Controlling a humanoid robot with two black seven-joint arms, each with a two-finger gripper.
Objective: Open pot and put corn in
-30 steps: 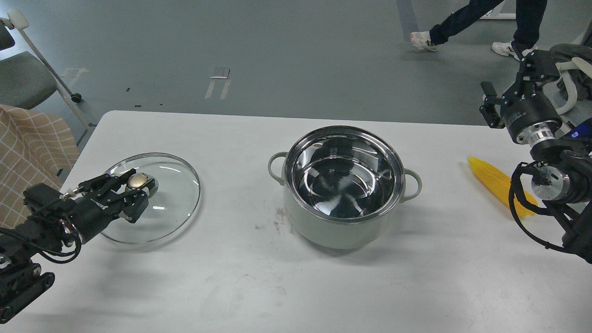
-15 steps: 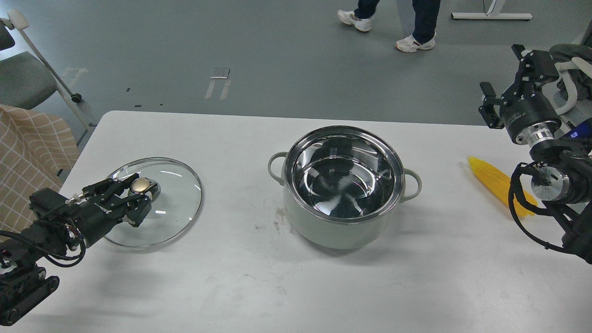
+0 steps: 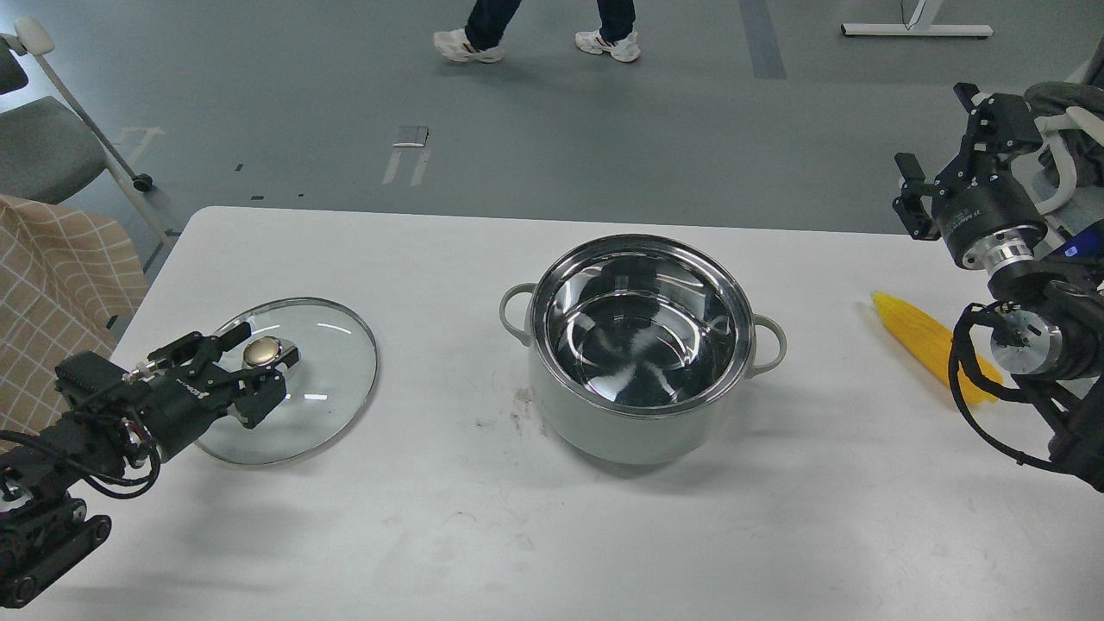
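Note:
The pot [image 3: 640, 345] stands uncovered in the middle of the white table [image 3: 552, 535], and its shiny steel inside is empty. The corn [image 3: 927, 342] lies on the table at the right, partly hidden behind my right arm. My right gripper [image 3: 940, 151] is raised above the table's far right edge, behind the corn, with its fingers apart and empty. The glass lid [image 3: 332, 379] with a gold knob [image 3: 261, 352] lies flat on the table at the left. My left gripper [image 3: 250, 364] is open, its fingers on either side of the knob.
A chair [image 3: 43, 147] and a checked cloth [image 3: 52, 285] stand beyond the table's left edge. A person's feet [image 3: 535, 43] cross the floor behind the table. Small dark smudges [image 3: 517, 405] mark the table left of the pot.
The lid went from held by its knob to flat on the table. My left gripper opened off the knob and stayed around it. The person walked left. The right arm barely moved.

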